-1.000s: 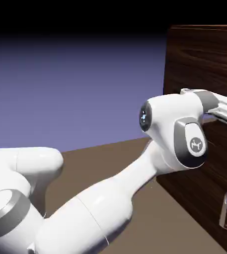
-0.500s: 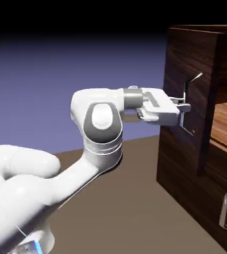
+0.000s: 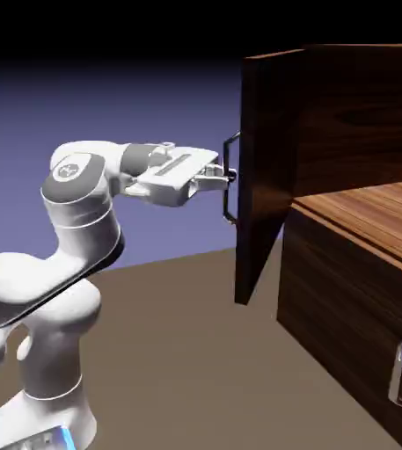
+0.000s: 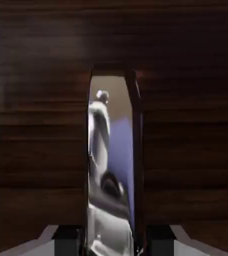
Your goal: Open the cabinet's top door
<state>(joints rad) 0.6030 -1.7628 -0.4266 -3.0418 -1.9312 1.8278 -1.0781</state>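
One hinged panel is the whole job: the top door (image 3: 264, 167) of the cabinet (image 3: 362, 237) stands swung well out, edge-on, above the lighter shelf (image 3: 371, 215). The end effector (image 3: 228, 177) is pinched tight on the thin bar handle (image 3: 230, 176), seen in the hand view as a shiny strip (image 4: 111, 170) between the fingertips. I judge the door stiff, fairly heavy and free on its hinges, the slick handle being the only sensible hold
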